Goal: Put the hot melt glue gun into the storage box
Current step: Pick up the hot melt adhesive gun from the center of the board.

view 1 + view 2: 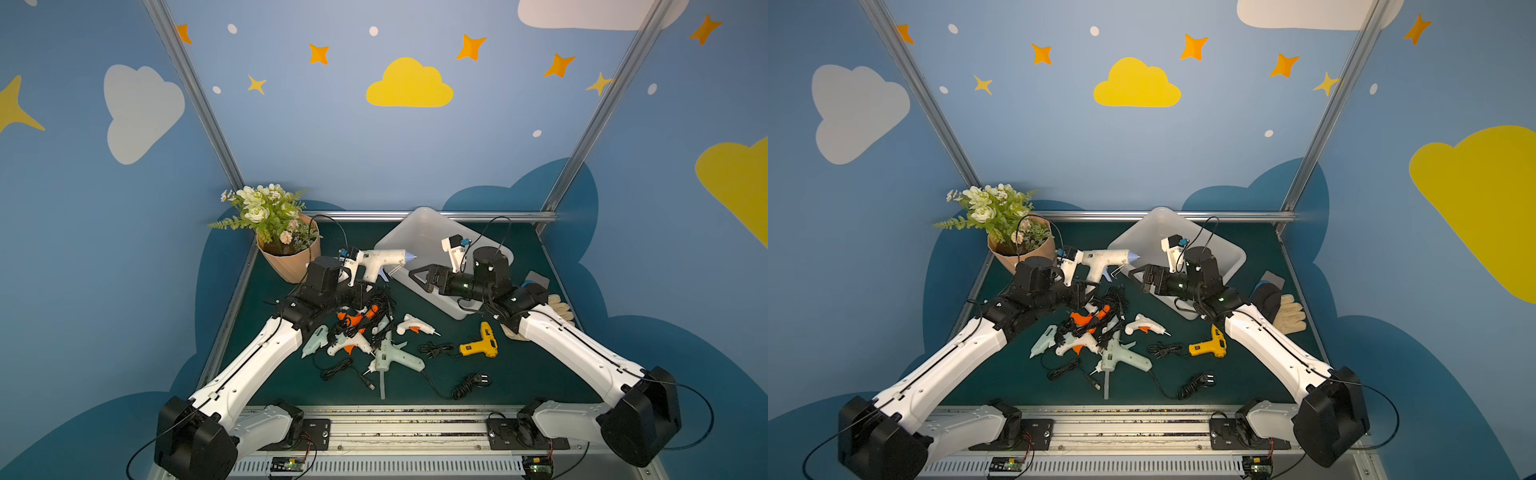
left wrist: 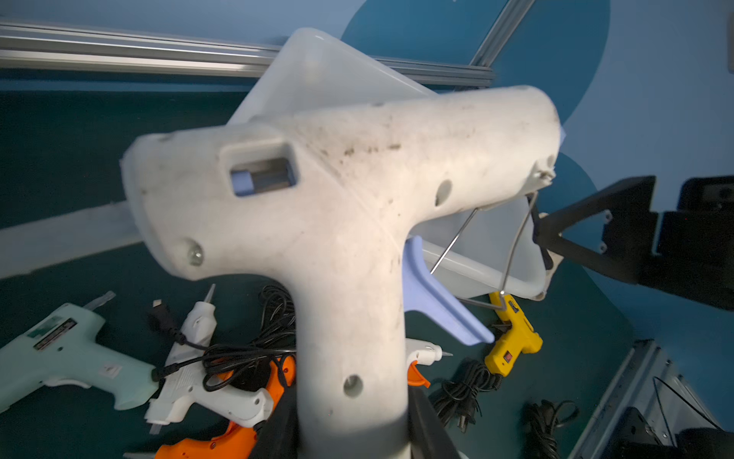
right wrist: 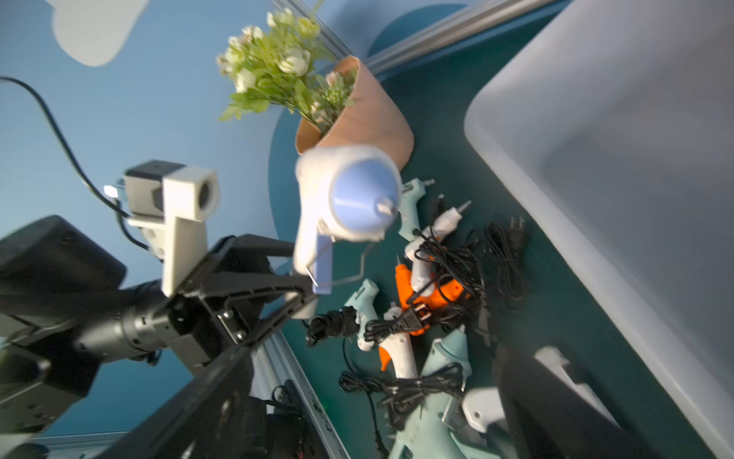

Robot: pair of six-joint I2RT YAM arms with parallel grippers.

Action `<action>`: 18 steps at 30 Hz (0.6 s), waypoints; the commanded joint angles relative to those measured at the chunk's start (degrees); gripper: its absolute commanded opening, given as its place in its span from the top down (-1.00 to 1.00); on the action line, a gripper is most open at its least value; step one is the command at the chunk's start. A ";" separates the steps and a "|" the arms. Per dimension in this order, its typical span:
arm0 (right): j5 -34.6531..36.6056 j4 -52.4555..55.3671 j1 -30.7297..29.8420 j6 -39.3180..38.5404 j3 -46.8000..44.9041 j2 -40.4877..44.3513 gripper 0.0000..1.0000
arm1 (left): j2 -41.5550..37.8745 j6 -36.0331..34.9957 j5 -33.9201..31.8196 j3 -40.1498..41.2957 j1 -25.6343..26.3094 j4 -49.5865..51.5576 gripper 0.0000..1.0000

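Transfer step: glue gun (image 1: 380,258), clamped in left gripper (image 1: 358,289), is held just beside the storage box (image 1: 422,235); right gripper (image 1: 413,279) is spread apart. Next, it must be carried over the box and released.

Soft, even light fills both top views, dimming toward the corners. The wide lens splays the aluminium posts (image 1: 195,95) outward at 10 and 2 o'clock. The dark surface (image 1: 519,374) shows only faint shadows. Up close, the glue gun (image 2: 337,206) looks bright and slightly soft. The right wrist view is blurred, the storage box (image 3: 615,198) hazy.
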State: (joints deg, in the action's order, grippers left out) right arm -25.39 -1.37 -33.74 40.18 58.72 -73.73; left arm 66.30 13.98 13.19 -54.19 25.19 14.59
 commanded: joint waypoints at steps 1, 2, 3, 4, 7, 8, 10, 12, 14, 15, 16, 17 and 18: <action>-5.80 -10.09 1.41 4.40 1.12 -1.78 -0.97 | -1.25 -2.90 7.63 -1.44 0.34 -6.53 0.94; -6.20 -10.32 1.56 4.67 1.80 -2.41 -0.96 | -1.11 -2.99 8.49 -1.51 0.47 -6.86 0.94; -6.49 -10.37 1.75 5.25 2.57 -3.09 -0.96 | -1.05 -3.14 9.21 -1.44 0.56 -7.18 0.94; -6.98 -10.39 1.83 5.27 3.22 -3.78 -0.97 | -0.98 -3.32 9.68 -1.44 0.64 -7.45 0.94; -8.15 -11.02 1.80 5.73 4.49 -5.78 -0.96 | -0.64 -3.71 11.04 -1.53 0.91 -7.95 0.94; -8.32 -11.24 1.75 5.96 4.69 -6.15 -0.97 | -0.56 -3.71 11.28 -1.53 1.00 -8.17 0.94; -8.44 -12.09 1.58 6.22 4.77 -7.05 -0.96 | -0.36 -3.63 11.70 -1.44 1.16 -8.72 0.94; -8.54 -12.84 1.43 6.51 4.83 -7.70 -0.86 | -0.01 -3.40 11.81 -1.44 1.26 -9.12 0.94; -8.52 -13.26 1.04 6.57 4.94 -8.40 -0.71 | 0.35 -3.13 12.03 -1.59 1.40 -9.31 0.94; -8.56 -13.48 0.83 6.57 4.98 -8.79 -0.63 | 0.54 -2.94 12.04 -1.61 1.55 -9.47 0.94; -8.61 -13.55 0.71 6.57 5.16 -9.05 -0.57 | 0.75 -2.84 12.04 -1.69 1.58 -9.56 0.94; -8.59 -13.53 0.47 6.53 5.26 -9.30 -0.52 | 0.92 -2.75 12.18 -1.70 1.62 -9.60 0.94; -8.50 -13.47 0.43 6.49 5.52 -9.49 -0.43 | 1.00 -2.70 12.21 -1.70 1.70 -9.66 0.94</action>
State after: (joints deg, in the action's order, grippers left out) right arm -32.91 -12.29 -32.64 46.61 61.95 -82.48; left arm 67.42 11.86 23.16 -54.19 26.52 9.67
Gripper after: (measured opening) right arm 0.743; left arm 0.346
